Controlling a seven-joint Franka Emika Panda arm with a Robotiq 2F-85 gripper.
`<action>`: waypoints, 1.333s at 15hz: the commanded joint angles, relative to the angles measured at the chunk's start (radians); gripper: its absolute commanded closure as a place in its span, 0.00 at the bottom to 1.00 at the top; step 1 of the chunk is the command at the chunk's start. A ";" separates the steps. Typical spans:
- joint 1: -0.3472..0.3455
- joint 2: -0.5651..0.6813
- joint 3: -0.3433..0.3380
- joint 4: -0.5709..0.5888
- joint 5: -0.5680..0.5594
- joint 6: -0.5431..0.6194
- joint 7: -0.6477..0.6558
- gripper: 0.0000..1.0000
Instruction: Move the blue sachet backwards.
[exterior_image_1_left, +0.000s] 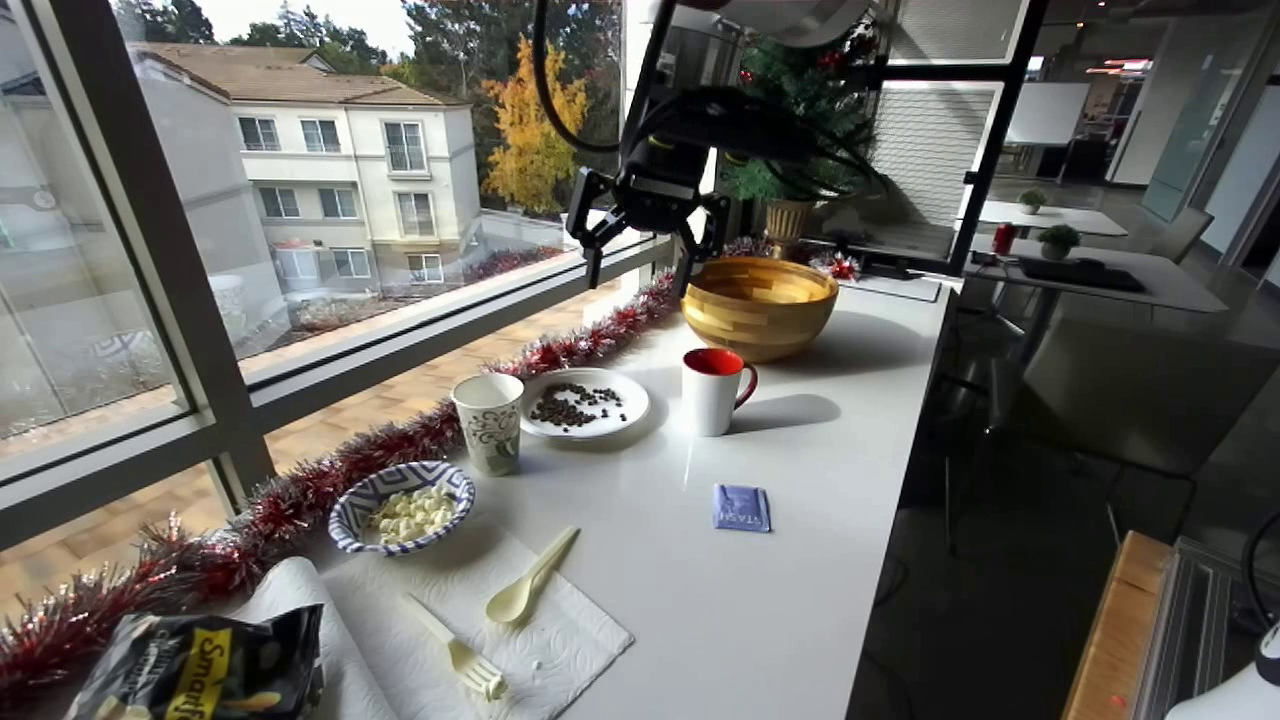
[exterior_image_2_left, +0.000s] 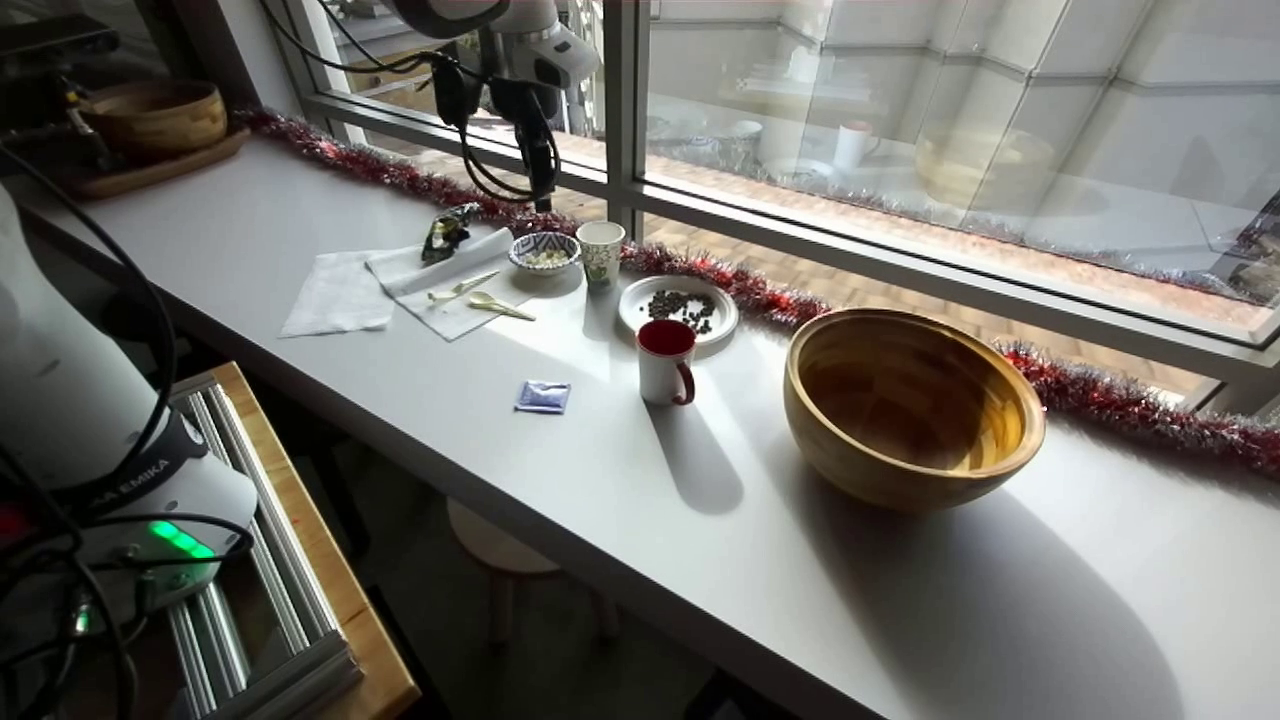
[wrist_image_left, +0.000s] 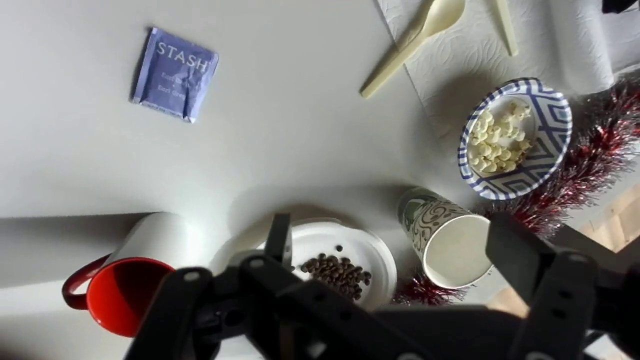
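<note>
The robot's gripper hangs up high over the bench, and its jaws are spread wide apart. The blue packet lies flat on the bench, well apart from the jaws, with the word STASH on it in light letters. It is near the mug but apart from it, and the mug is closer to the window than the packet is. The mug stands upright, white outside and red inside, with a red handle. Just beside it is a white plate with lots of little dark bits on it. They may be chocolate chips, but they are too small to tell for sure. A paper cup with curly lines stands next to the plate. In the wrist view, the cup and some of the plate show between the jaws. Near the cup is a blue and white bowl with pale bits inside. A spoon and a fork lie on a paper towel, and the spoon's handle pokes out past the edge. The mug is between the packet and a big wooden bowl. Red and silver tinsel runs along by the window.
</note>
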 joint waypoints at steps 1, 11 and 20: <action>-0.018 0.057 -0.037 -0.070 0.109 0.143 0.016 0.00; -0.036 0.173 -0.076 -0.104 0.152 0.194 -0.001 0.00; -0.049 0.278 -0.106 -0.076 0.141 0.207 0.020 0.00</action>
